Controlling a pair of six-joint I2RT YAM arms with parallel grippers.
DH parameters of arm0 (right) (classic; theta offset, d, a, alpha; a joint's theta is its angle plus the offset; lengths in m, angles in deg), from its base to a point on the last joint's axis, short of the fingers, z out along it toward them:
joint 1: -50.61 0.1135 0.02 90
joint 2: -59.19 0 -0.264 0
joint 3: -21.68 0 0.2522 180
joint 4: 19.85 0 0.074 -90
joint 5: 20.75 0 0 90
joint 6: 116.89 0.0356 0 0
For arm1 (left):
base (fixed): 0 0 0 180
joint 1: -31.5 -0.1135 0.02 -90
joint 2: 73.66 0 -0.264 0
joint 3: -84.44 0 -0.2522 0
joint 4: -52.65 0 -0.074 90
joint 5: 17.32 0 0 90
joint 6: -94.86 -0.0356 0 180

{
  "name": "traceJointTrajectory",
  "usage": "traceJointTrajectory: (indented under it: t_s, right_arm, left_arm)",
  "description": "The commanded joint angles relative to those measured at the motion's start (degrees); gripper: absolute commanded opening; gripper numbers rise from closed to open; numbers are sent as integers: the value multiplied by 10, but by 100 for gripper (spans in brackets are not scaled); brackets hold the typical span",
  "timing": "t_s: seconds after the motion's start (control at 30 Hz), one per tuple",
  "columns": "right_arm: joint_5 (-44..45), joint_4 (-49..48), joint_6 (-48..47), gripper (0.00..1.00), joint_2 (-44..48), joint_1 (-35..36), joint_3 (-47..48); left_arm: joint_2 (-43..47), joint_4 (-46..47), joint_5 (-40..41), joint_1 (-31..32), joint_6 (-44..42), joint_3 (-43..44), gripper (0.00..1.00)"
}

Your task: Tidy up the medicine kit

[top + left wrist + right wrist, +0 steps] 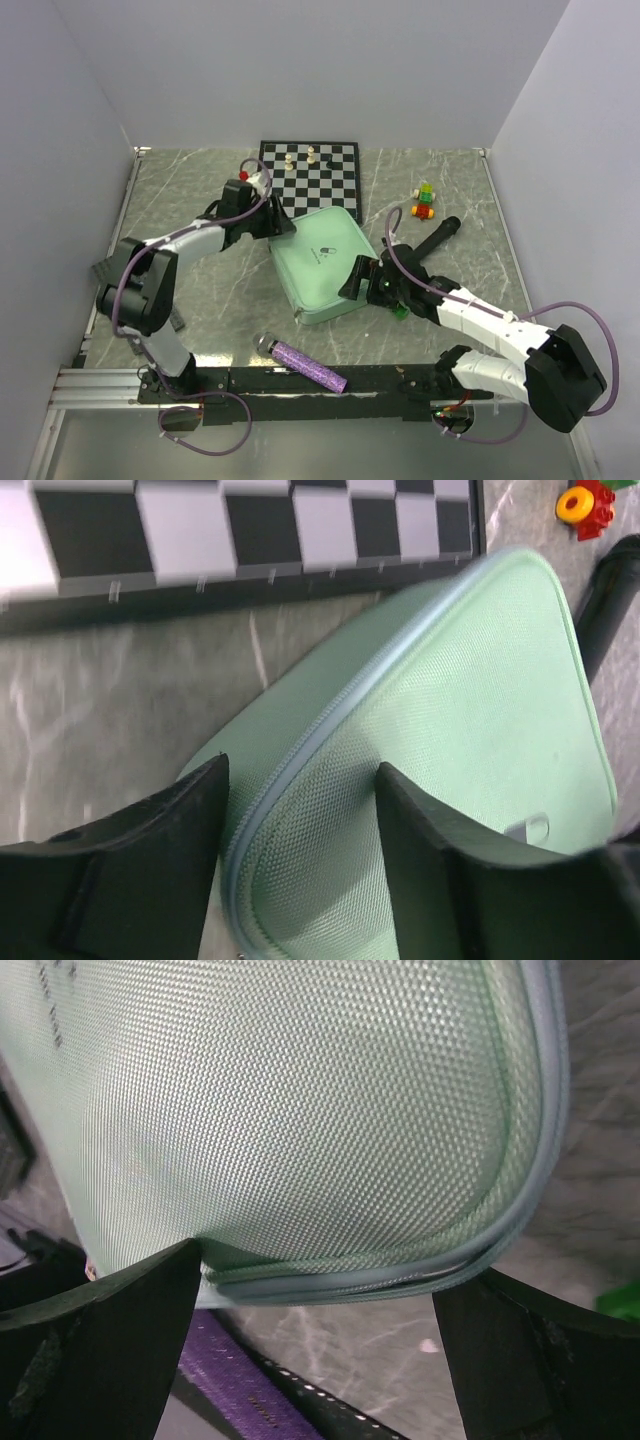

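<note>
Straddling one rounded corner of the medicine kit [325,262], the left gripper [300,775] holds its black fingers [150,870] apart, one against the side wall and one over the lid. The zip seam runs between them. Whether they pinch the case cannot be told.

The right gripper [325,1270] stands wide open at the opposite corner, with the kit's edge just past its fingertips and spanning the gap.

The kit lies flat on the counter [200,190] between the two grippers, lid up. It is a rounded-square shell of mint-green woven fabric with a fine grid texture, a paler zip band around the edge and a small dark logo on top.

Beyond the left gripper, a black-and-white chessboard [320,175] lies just beside the kit. To the left of the right gripper lies a glittery purple tube [310,367]. The counter is grey-green and marbled.
</note>
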Motion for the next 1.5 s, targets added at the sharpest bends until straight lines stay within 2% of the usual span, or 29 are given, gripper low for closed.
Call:
traceJointTrajectory:
  t_s: [0.0, 0.07, 0.23, 0.37, 0.43, 0.53, 0.7, 0.83, 0.93, 1.0, 1.13, 1.27, 1.47]
  right_arm:
    - [47, -11, -87, 100, -13, -25, 61]
    - [52, 3, -114, 100, -32, -27, 83]
    - [45, 15, -157, 100, -81, -36, 131]
    - [44, 29, -189, 100, -129, -42, 189]
    - [33, 31, -200, 100, -159, -46, 222]
    - [15, 41, -208, 99, -203, -46, 266]
    - [23, 59, -206, 99, -198, -46, 283]
    - [69, 99, -209, 100, -132, -47, 268]
    - [65, 98, -206, 100, -73, -50, 221]
    - [53, 95, -201, 100, -68, -50, 196]
    - [2, 80, -192, 100, -98, -50, 172]
    - [-46, 23, -160, 100, -113, -32, 147]
    - [-45, -3, -116, 100, -195, 62, 204]
  left_arm:
    - [78, -3, -96, 14, 59, -99, 59]
    - [118, 29, -105, 14, 83, -147, 55]
    - [241, 60, -89, 13, 146, -260, 51]
    - [351, 64, -39, 25, 209, -338, 52]
    - [401, 51, -18, 34, 233, -369, 53]
    - [468, 12, 11, 38, 244, -388, 60]
    - [547, -117, 116, 38, 220, -347, 71]
    - [551, -159, 182, 37, 201, -323, 86]
    - [519, -148, 186, 36, 198, -312, 89]
    - [491, -126, 173, 34, 201, -312, 90]
    - [440, -101, 150, 33, 205, -309, 89]
    - [439, -100, 147, 33, 199, -309, 88]
    - [465, -149, 189, 17, 175, -286, 89]
